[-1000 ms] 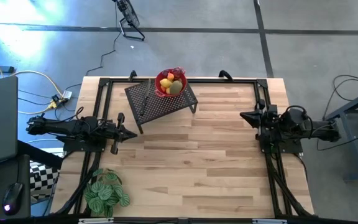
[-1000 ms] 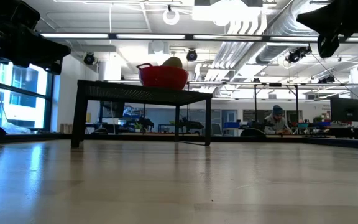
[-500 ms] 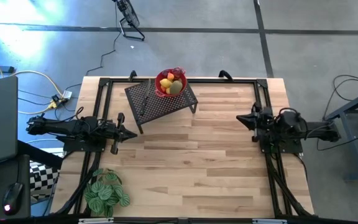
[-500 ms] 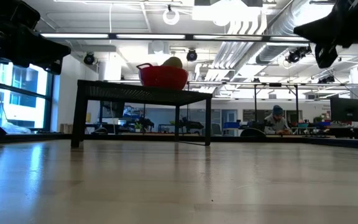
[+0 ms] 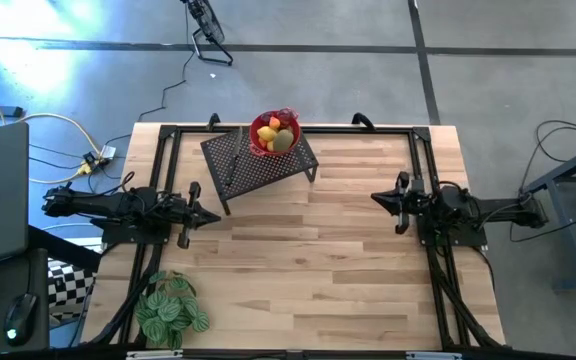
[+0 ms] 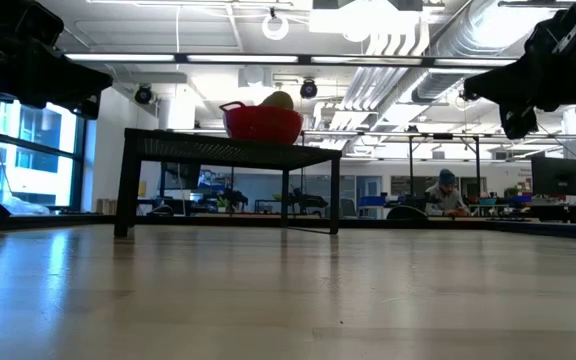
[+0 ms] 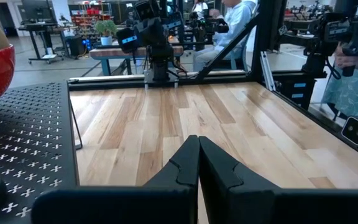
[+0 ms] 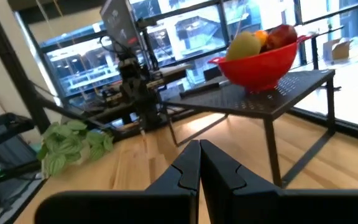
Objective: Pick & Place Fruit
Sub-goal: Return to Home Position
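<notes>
The wooden table point(image 5: 328, 270) carries little now. The black perforated shelf point(image 5: 273, 172) stands near its far edge, left of centre, and a leafy plant point(image 5: 171, 310) sits at the near left corner. The left gripper point(image 5: 211, 213) rests folded by the left edge, fingers pressed together on nothing. The right gripper point(image 5: 378, 198) hangs above the right edge, also clenched empty, well apart from the shelf. The red strainer bowl point(image 5: 257, 142) sits at the shelf's far edge, and the fruit point(image 5: 277, 136) is heaped inside it, some pieces rising above the rim. A slim dark thing on the shelf's left side, probably a knife point(image 5: 233, 166), is hard to make out. The sorting looks finished. The main risk is a wide swing while the right arm folds back: a jolt to the table could roll the top fruit out.
</notes>
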